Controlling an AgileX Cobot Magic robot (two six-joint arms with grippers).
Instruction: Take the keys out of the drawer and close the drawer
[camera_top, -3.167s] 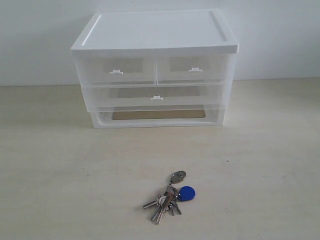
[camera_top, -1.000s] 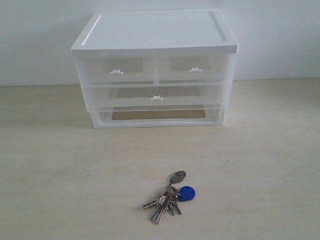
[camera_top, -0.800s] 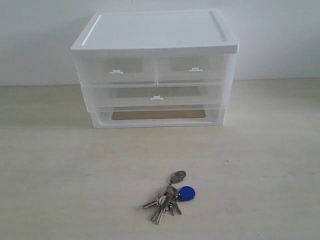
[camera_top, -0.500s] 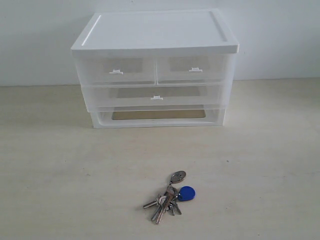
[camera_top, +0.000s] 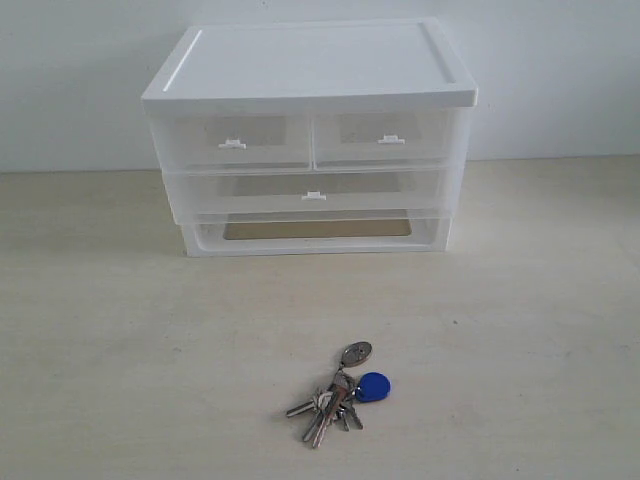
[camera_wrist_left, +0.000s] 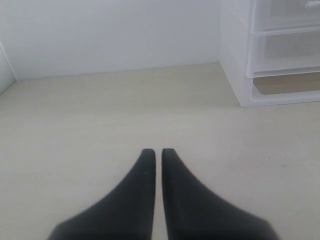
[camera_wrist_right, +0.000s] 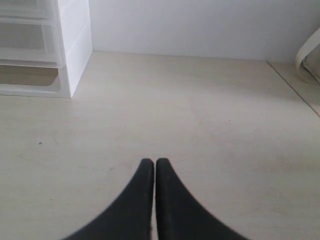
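The keys (camera_top: 340, 394), silver on a ring with a blue fob and an oval tag, lie on the table in front of the white drawer unit (camera_top: 310, 70). The top right drawer (camera_top: 385, 140) sits flush with its left twin, pushed in. Neither gripper shows in the exterior view. In the left wrist view my left gripper (camera_wrist_left: 155, 151) hovers over bare table, fingers almost together with nothing between them, and the unit (camera_wrist_left: 235, 60) stands off to one side. My right gripper (camera_wrist_right: 154, 161) is shut and empty, with the unit (camera_wrist_right: 75, 45) off to the other side.
The unit's bottom slot (camera_top: 315, 230) has no drawer front and shows the table through it. A wall runs behind the unit. A pale curved object (camera_wrist_right: 307, 55) sits at the table's edge in the right wrist view.
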